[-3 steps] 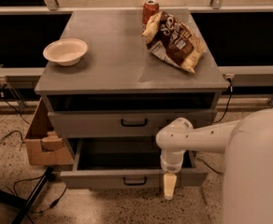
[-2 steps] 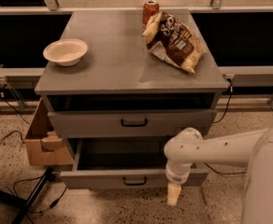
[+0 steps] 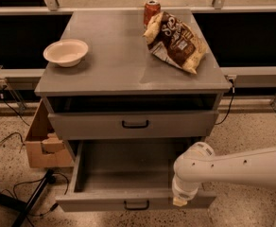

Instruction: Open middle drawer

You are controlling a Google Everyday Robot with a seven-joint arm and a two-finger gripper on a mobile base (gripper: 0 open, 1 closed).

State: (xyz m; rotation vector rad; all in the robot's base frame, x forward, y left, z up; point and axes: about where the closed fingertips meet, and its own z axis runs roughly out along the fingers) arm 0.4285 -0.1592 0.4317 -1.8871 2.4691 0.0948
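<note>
While the middle drawer (image 3: 128,171) stands pulled well out of the cabinet (image 3: 124,63), grey inside showing, black loop handle (image 3: 136,205) facing us, we find the gripper (image 3: 179,201) pointing down at the right end of its front panel; parted or closed, we cannot tell. Above it the upper drawer (image 3: 180,124) sits slightly out; on top, a bowl (image 3: 65,52), a can (image 3: 151,9), a chip bag (image 3: 176,40).

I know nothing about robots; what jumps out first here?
The wide grey middle drawer of the grey cabinet stands pulled far out, showing its plain inside. A thick white robot arm reaches in from the right, its pincer down at that drawer's front edge. On top lie a crumpled brown snack bag and red can at the back right, and a cream bowl at the left.
</note>
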